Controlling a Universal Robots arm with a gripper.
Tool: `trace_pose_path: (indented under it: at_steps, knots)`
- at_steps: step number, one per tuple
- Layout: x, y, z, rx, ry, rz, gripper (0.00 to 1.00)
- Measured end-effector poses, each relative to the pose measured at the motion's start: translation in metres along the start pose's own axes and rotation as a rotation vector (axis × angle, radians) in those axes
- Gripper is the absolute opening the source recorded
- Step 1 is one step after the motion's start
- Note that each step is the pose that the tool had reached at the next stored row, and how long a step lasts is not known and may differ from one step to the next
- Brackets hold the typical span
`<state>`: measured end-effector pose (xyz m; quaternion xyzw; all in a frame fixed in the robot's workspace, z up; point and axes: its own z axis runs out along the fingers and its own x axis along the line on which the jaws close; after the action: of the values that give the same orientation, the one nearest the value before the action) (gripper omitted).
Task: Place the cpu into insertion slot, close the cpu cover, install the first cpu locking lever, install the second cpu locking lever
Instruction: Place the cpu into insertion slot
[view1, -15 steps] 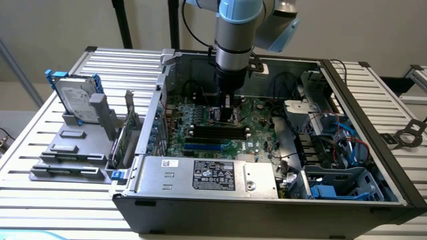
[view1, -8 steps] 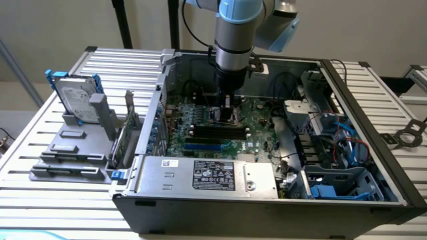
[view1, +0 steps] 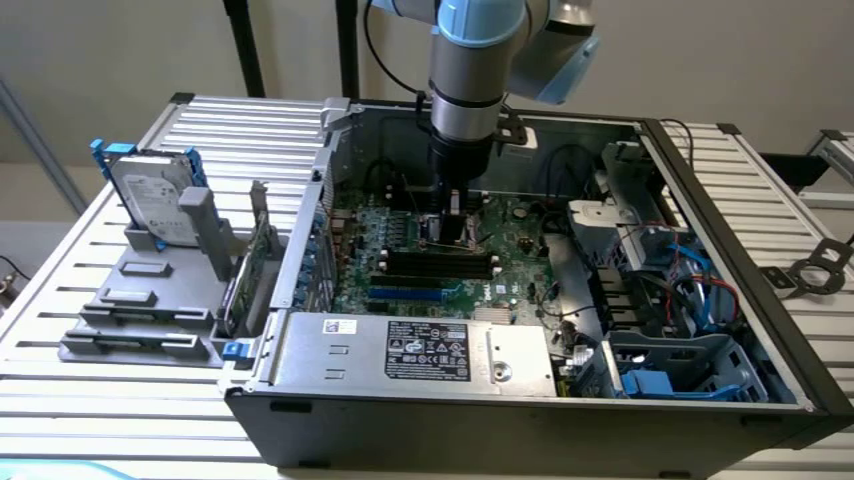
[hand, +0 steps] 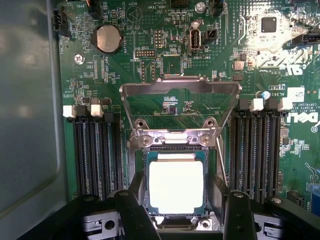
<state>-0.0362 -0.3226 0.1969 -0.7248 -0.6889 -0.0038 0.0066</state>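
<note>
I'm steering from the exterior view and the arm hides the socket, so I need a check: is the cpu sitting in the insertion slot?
Observer: Yes. In the wrist view the cpu lies flat in the insertion slot, silvery top up.
Operator: Is the cpu cover down over it?
Observer: No. The cpu cover is swung open, away from the socket. The green motherboard shows through its window.
Operator: And the jaws?
Observer: The gripper has its jaws open, one on either side of the cpu. I cannot tell whether they touch it.
</note>
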Motion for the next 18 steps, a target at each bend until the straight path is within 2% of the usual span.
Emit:
trace_pose_path:
  at_steps: [8, 11, 12, 15, 16, 18]
  knots:
    - [0.000, -0.0006, -0.0146, 0.0000, 0.0000, 0.000, 0.62]
    - [0.000, -0.0055, -0.0179, 0.0000, 0.0001, 0.000, 0.62]
    - [0.000, -0.0082, -0.0188, 0.0000, 0.0001, 0.000, 0.60]
    - [-0.001, -0.0184, -0.0212, 0.0001, 0.0003, 0.000, 0.42]
    - [-0.002, -0.0225, -0.0223, 0.0001, 0.0005, 0.000, 0.42]
    - [-0.003, -0.0307, -0.0247, 0.0000, 0.0007, 0.000, 0.30]
